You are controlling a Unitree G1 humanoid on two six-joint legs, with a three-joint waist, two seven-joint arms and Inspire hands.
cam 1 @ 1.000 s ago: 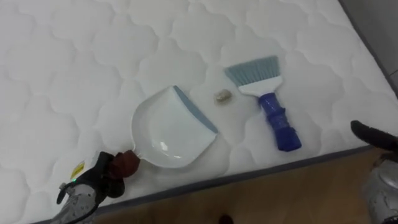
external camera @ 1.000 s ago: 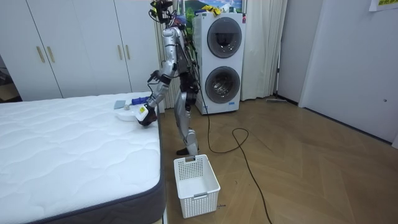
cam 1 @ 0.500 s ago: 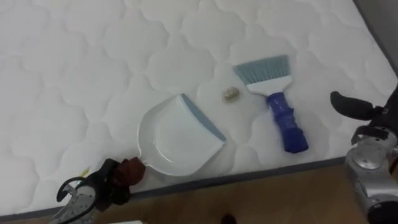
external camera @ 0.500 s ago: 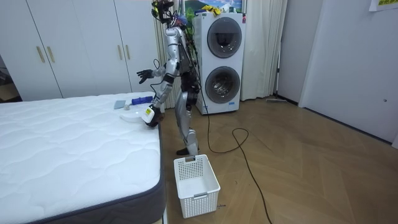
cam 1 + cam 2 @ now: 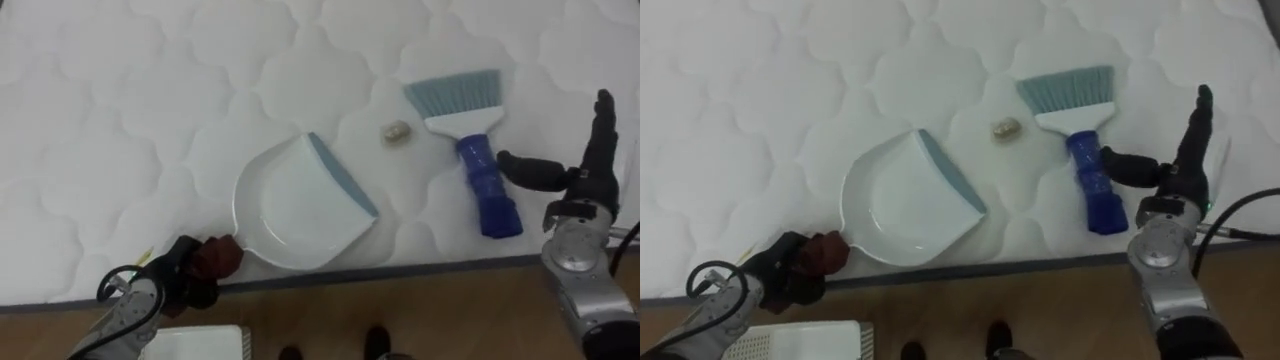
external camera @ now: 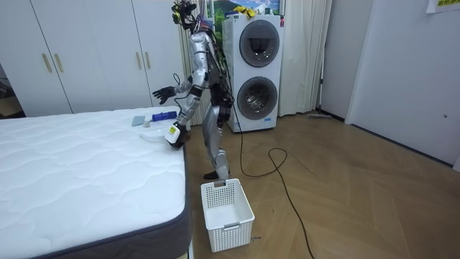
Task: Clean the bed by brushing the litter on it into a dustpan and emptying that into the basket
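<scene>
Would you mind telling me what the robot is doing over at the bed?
The robot stands at the edge of the mattress, tidying it. Its left hand grips the handle of a white dustpan lying on the mattress. Its right hand is open beside the blue handle of a brush, not yet holding it. A small scrap lies between the dustpan and the bristles.

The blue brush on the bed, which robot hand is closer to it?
Right. The right hand hovers open just right of the brush handle; the left hand grips the dustpan by its handle at the mattress edge, farther left.
</scene>
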